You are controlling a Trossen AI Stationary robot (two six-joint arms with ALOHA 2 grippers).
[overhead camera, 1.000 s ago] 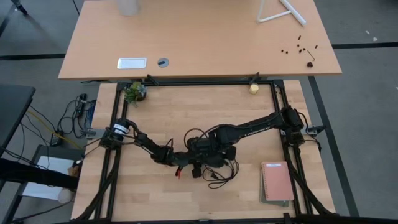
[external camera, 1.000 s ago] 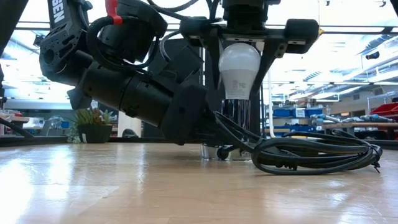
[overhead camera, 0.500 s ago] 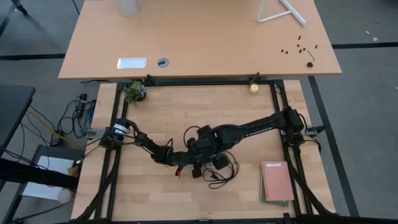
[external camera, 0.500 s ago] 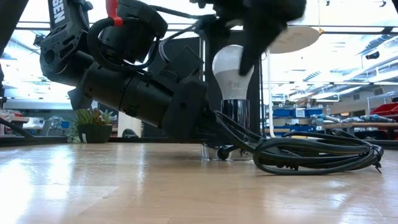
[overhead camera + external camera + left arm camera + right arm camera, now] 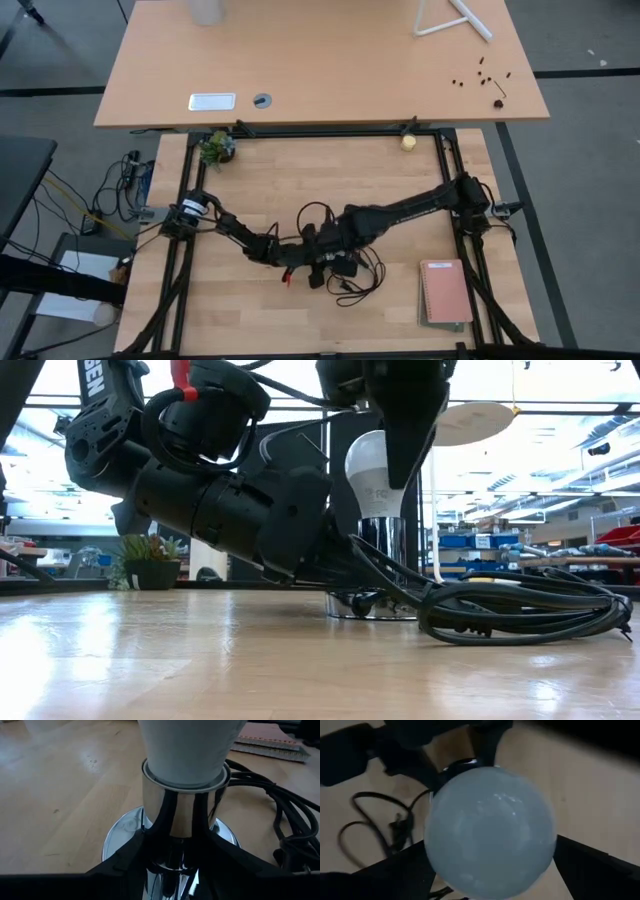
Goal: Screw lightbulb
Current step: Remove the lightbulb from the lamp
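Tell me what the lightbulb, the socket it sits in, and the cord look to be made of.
Lightbulb: white, probably frosted plastic or glass; it looks milky, with a few small bright glints.
Socket: polished, chrome-like metal; it mirrors the dark fingers and the wood around it.
Cord: black, likely rubber or plastic sheathing; it lies in loose coils with a dull sheen.

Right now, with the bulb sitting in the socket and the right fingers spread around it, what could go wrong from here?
1. The lightbulb looks slightly tilted in the chrome socket; turning could cross-thread it.
2. The right gripper is open around the globe; an off-centre re-grip may slip on the glass.
3. The black cord lies coiled beside the base; if the left gripper loosens on the socket, it could spin and snag.
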